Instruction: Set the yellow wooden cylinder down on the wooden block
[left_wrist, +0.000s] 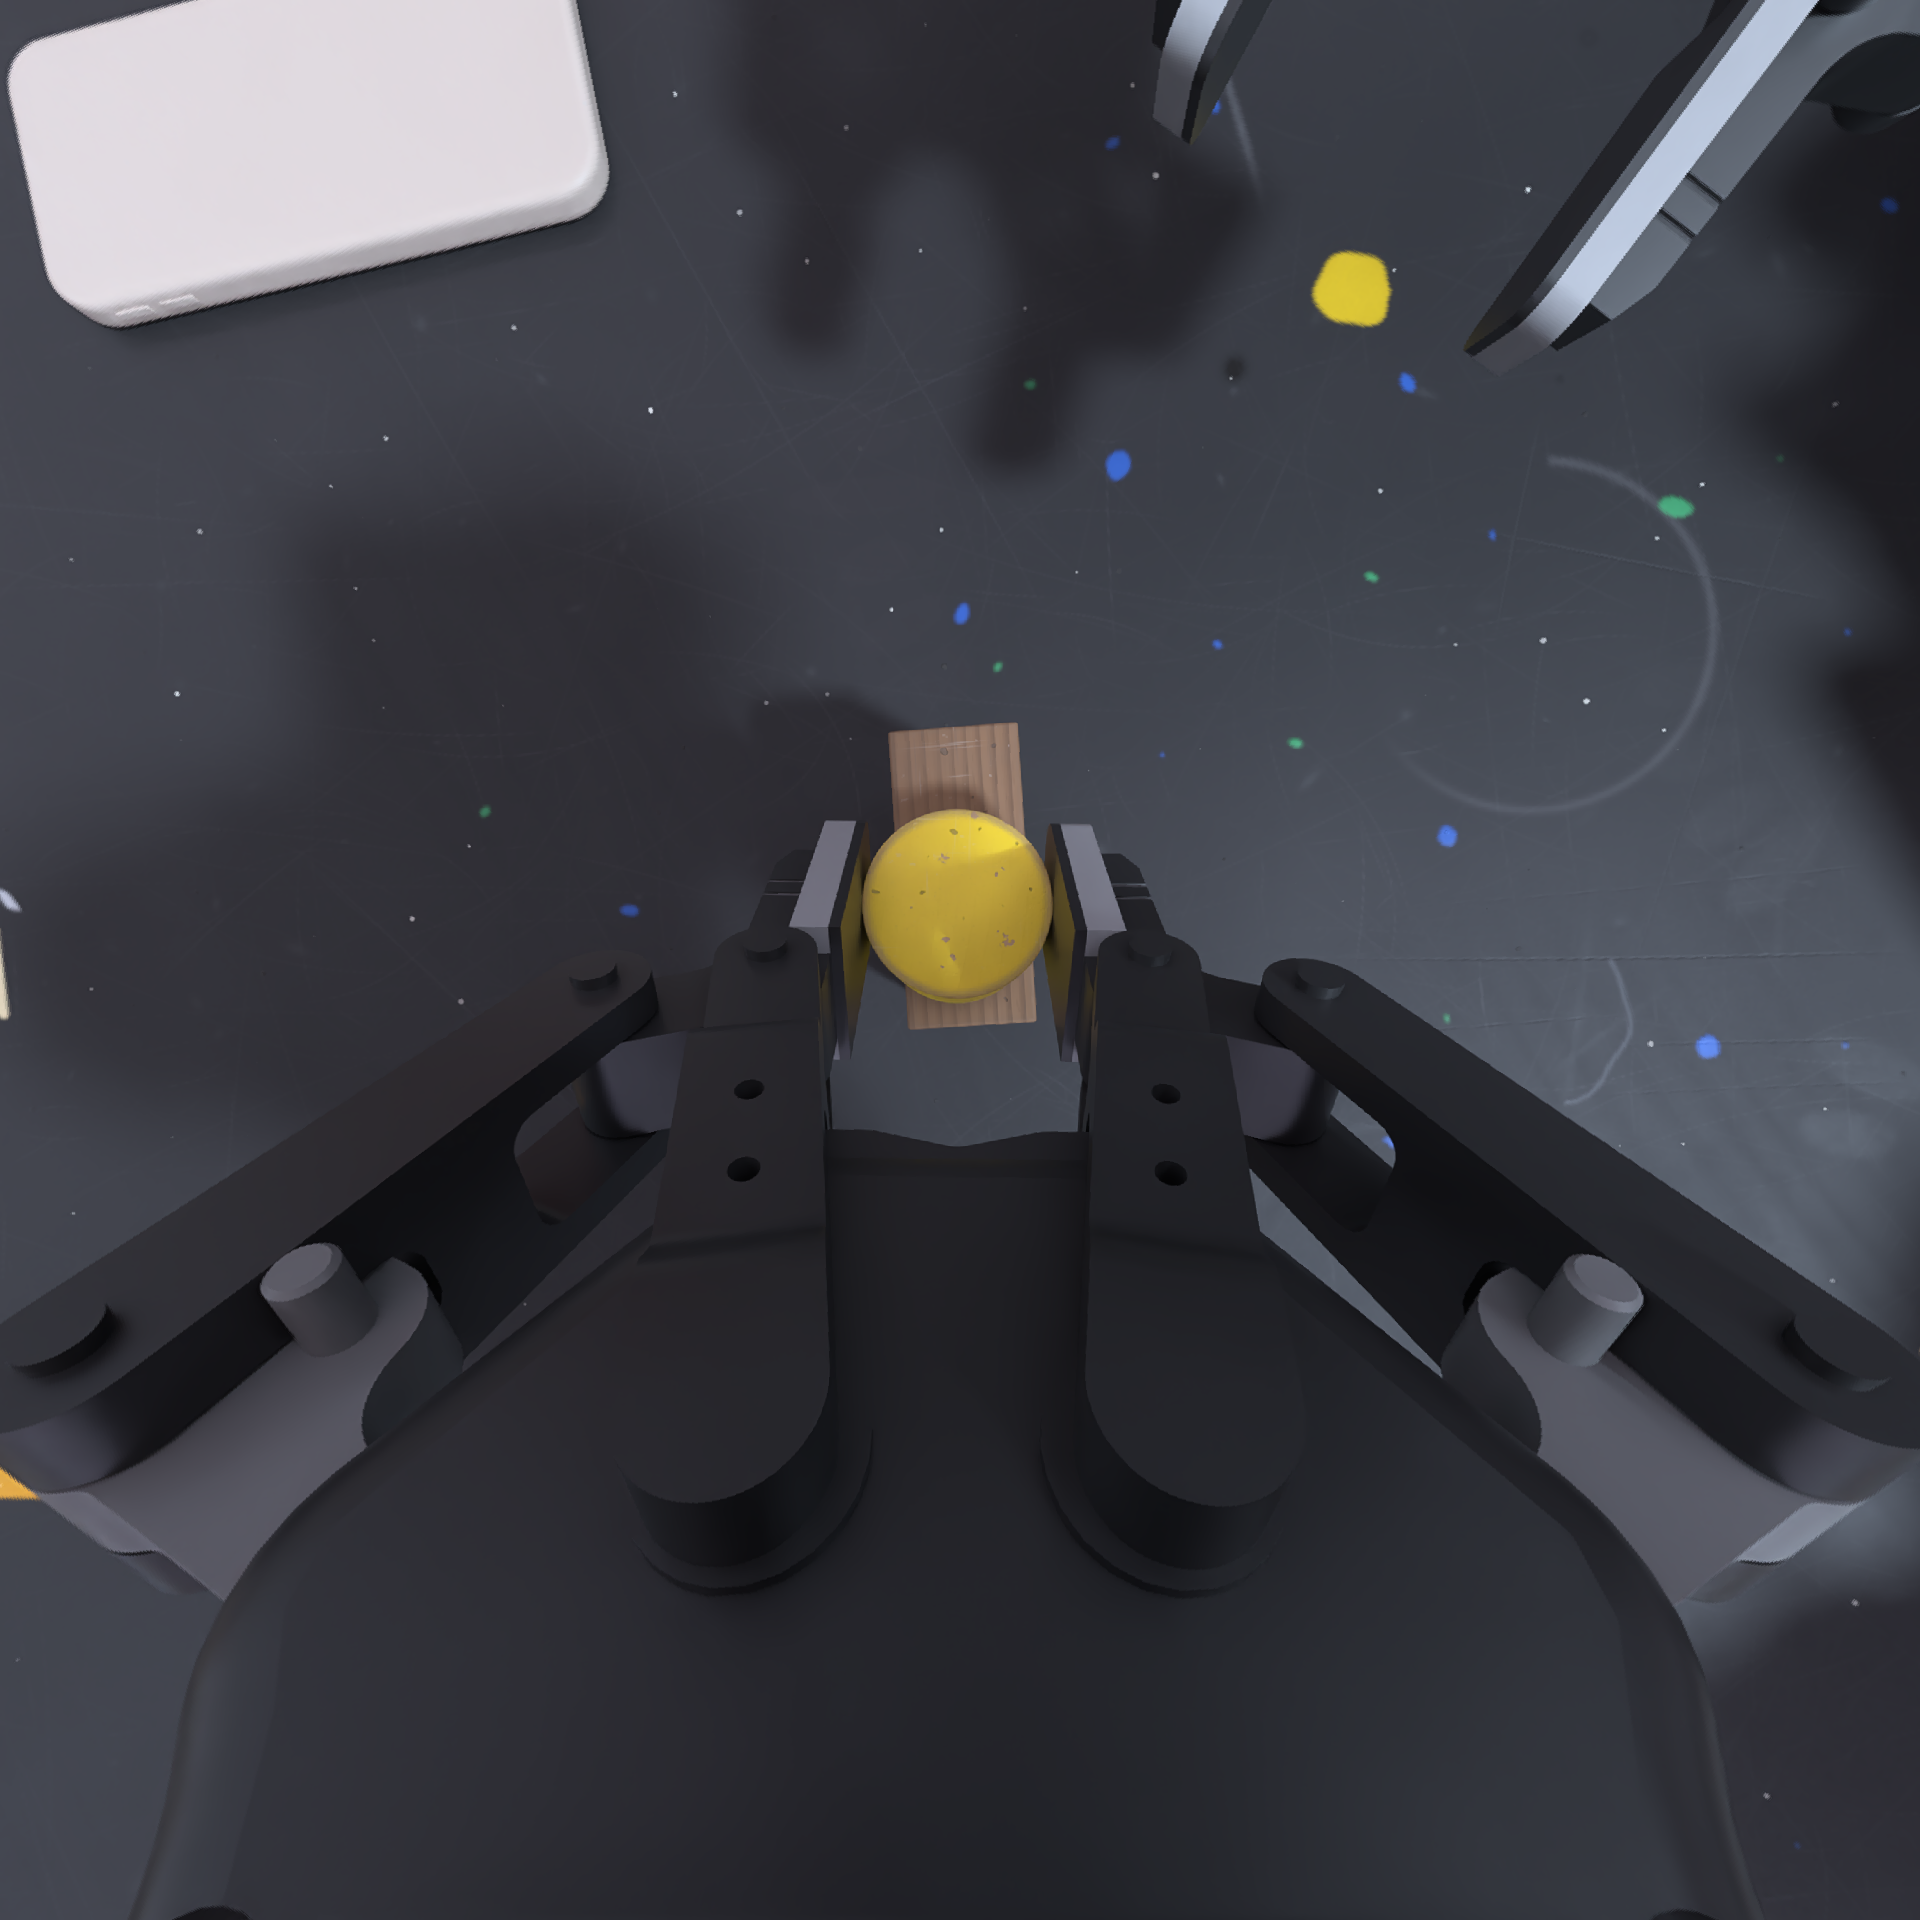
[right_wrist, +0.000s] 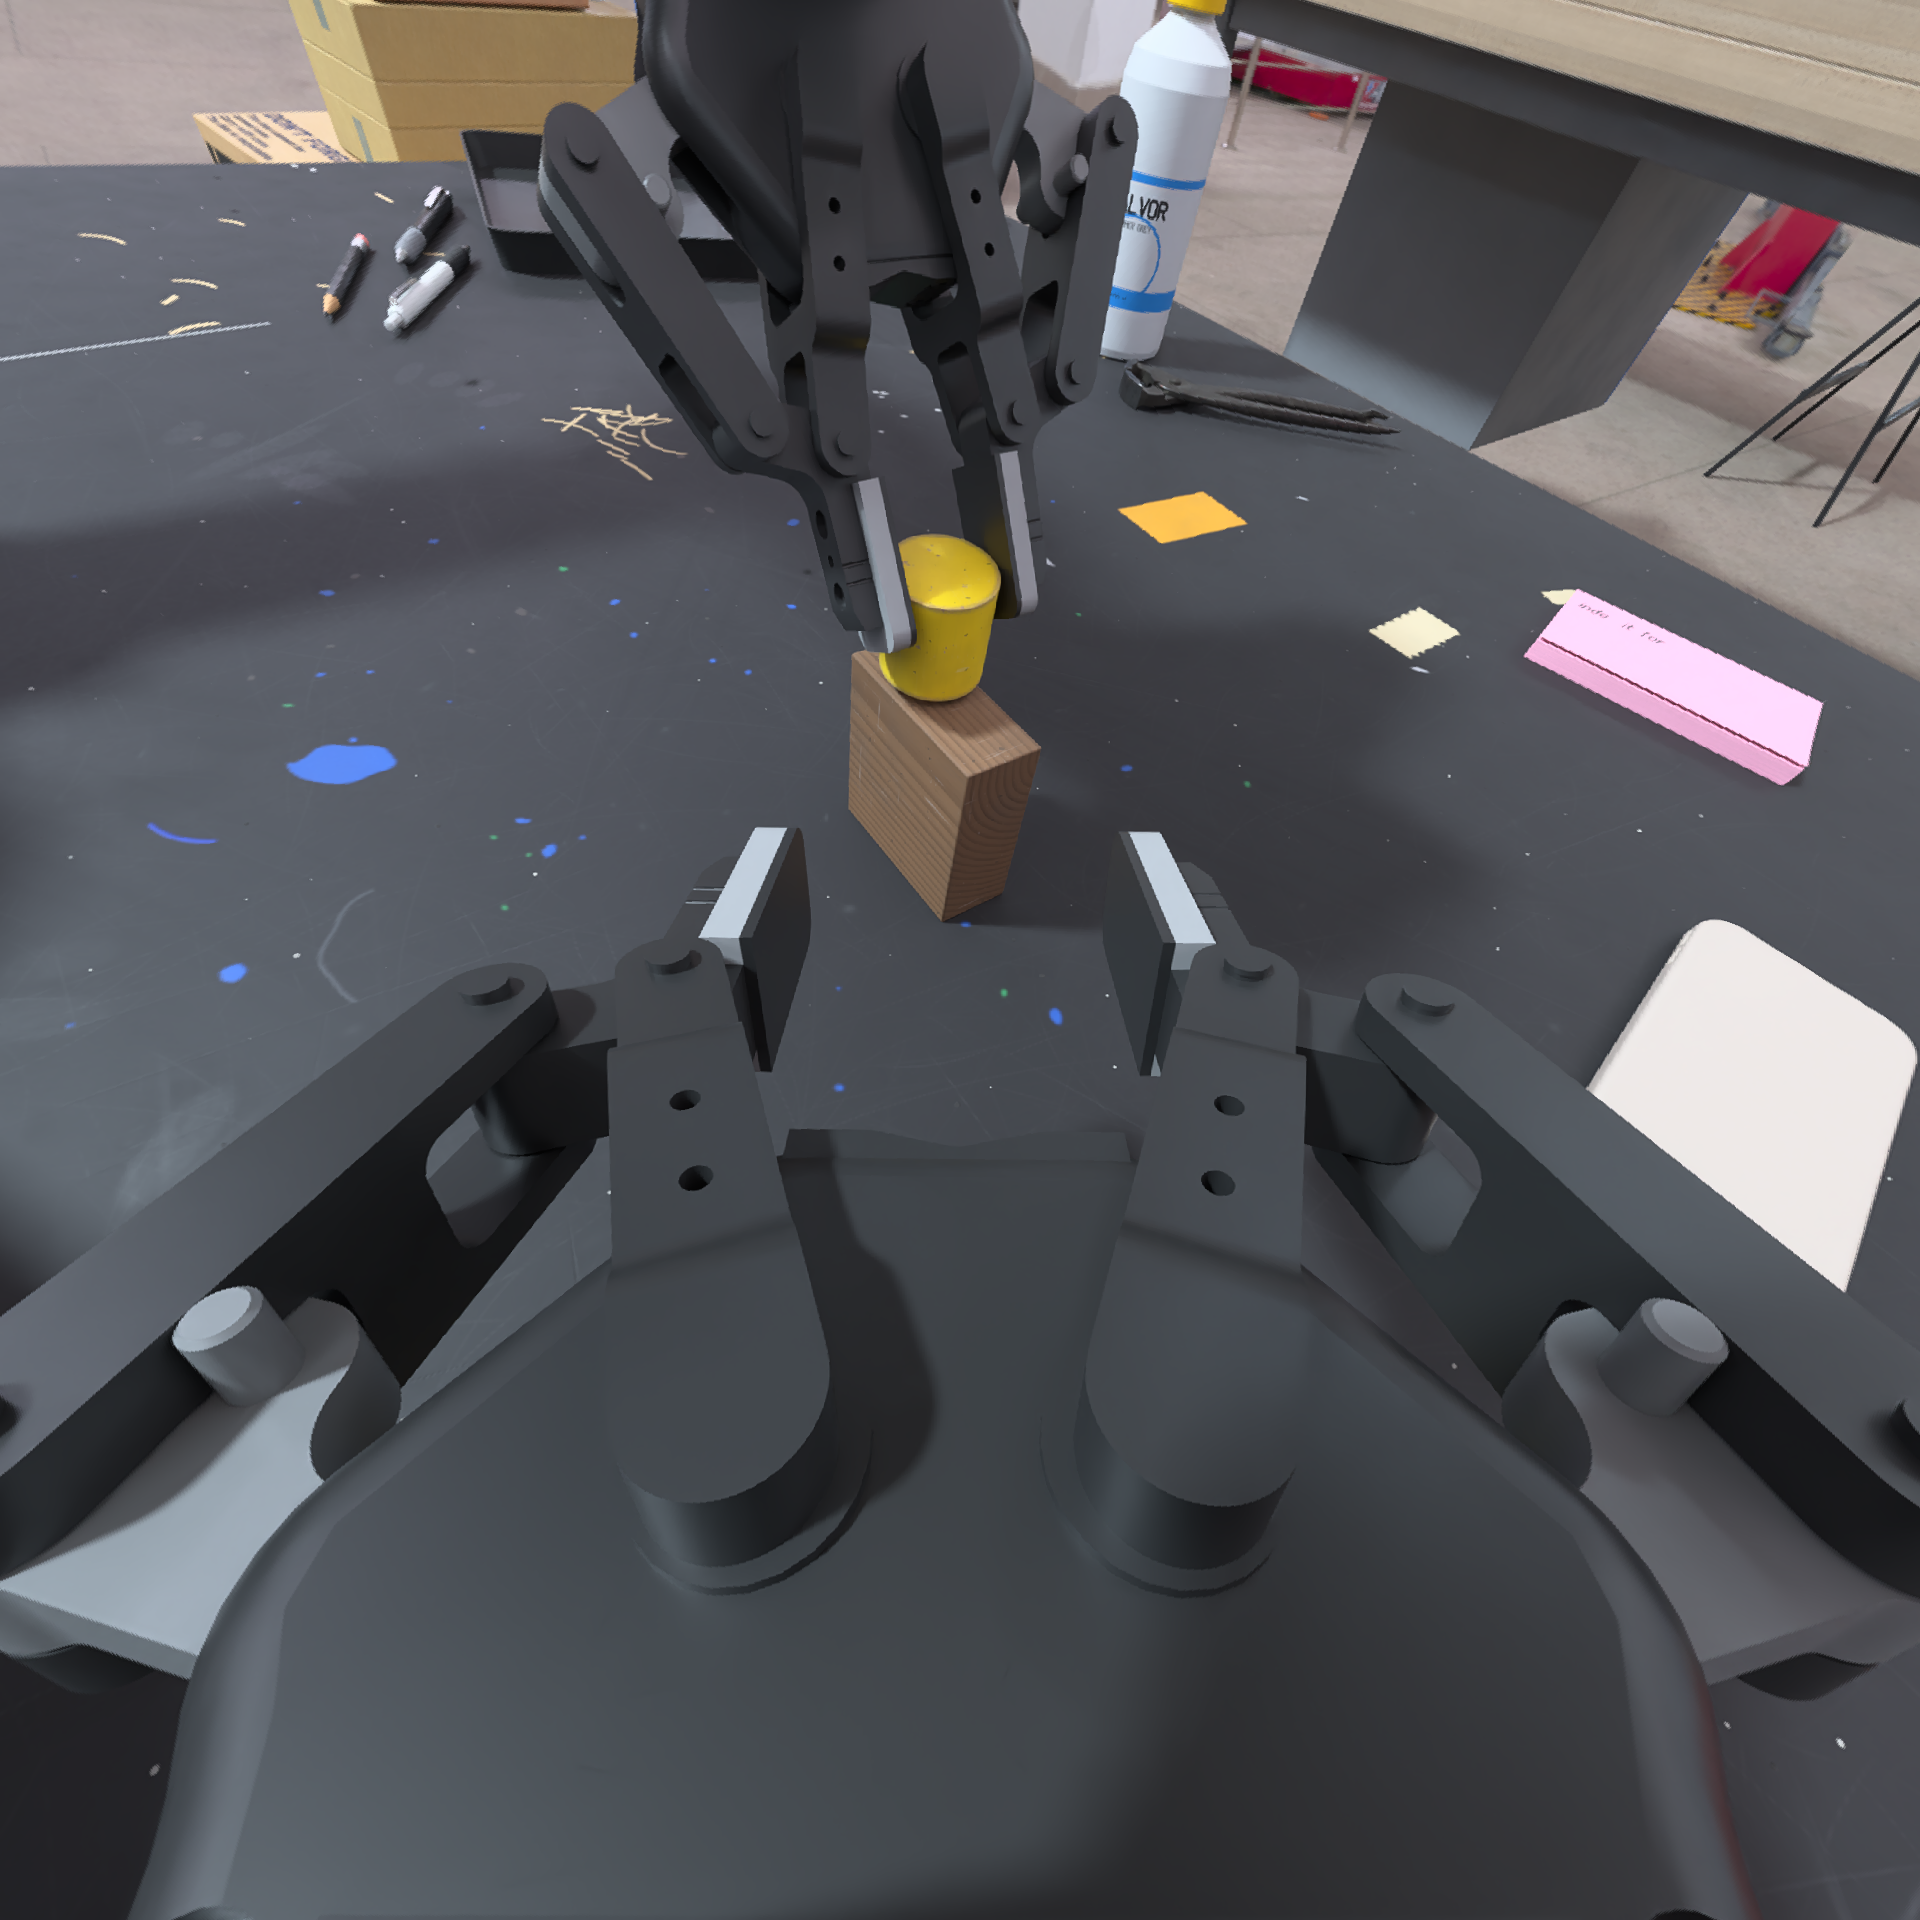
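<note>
The yellow wooden cylinder (left_wrist: 956, 904) is held upright just above the top face of the wooden block (left_wrist: 956, 758), which stands on the dark table. My left gripper (left_wrist: 958, 831) is shut on the cylinder, with its pads against both sides. The right wrist view shows the cylinder (right_wrist: 940, 623) held between the left gripper's fingers (right_wrist: 956, 618), its base just above the block (right_wrist: 935, 800). My right gripper (right_wrist: 956, 836) is open and empty, low over the table just in front of the block. It also shows at the top right of the left wrist view (left_wrist: 1340, 244).
A white flat slab (right_wrist: 1766, 1091) lies at the right, near my right gripper, and also shows in the left wrist view (left_wrist: 301, 156). A pink box (right_wrist: 1683, 686), pliers (right_wrist: 1247, 400), a white bottle (right_wrist: 1164, 187), markers (right_wrist: 416, 260) and a black tray (right_wrist: 509, 208) lie farther back.
</note>
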